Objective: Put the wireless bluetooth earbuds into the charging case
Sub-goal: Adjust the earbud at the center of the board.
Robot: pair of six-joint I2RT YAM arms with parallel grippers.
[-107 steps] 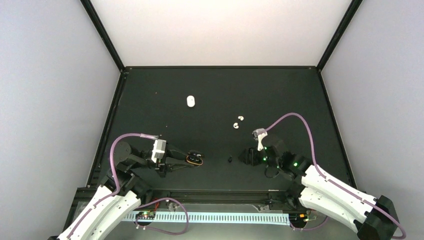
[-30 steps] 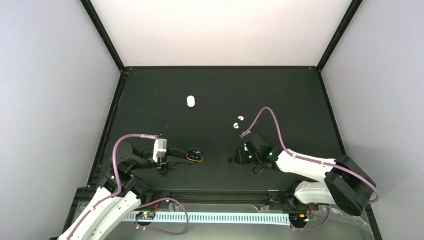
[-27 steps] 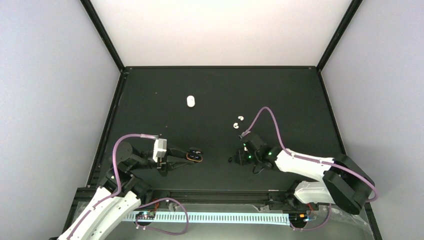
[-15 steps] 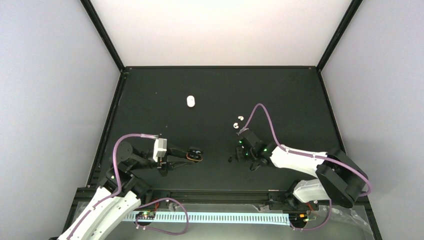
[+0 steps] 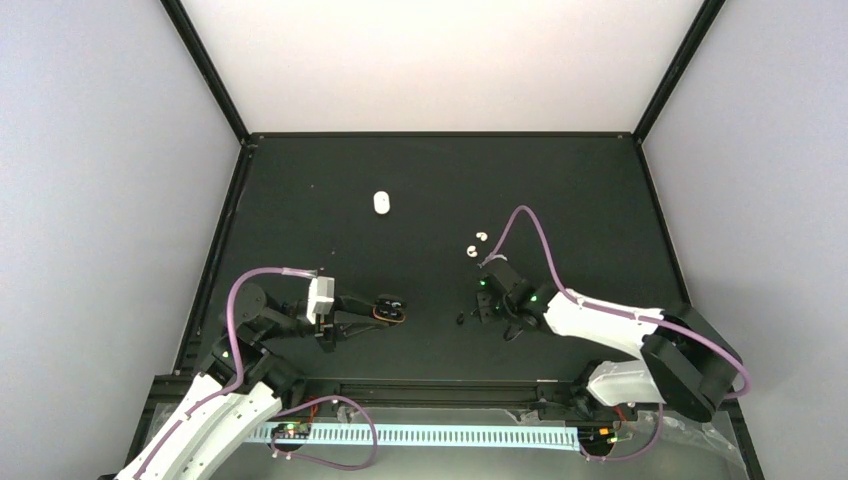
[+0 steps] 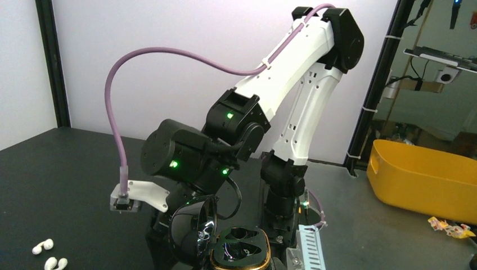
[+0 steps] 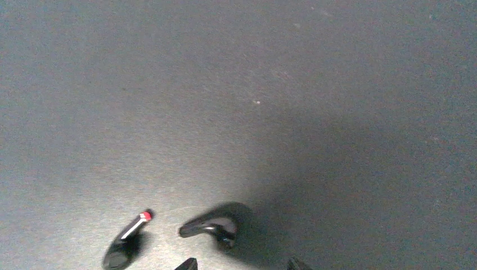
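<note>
Pickup step: right gripper [image 7: 241,263] jaws apart over black earbud [image 7: 216,225] near the front edge of the table [image 5: 560,190], next move is descend and pinch; left gripper [image 5: 385,313] clamps charging case [image 6: 239,256].

Left arm [image 5: 215,415] and right arm [image 5: 600,322]: white shells, black joints, small green lights [image 6: 229,115] at the right wrist. A purple cable [image 6: 169,53] loops to a pale bracket [image 6: 138,197] on each wrist; left gripper [image 5: 384,312] and right gripper [image 7: 241,263] are black.
</note>
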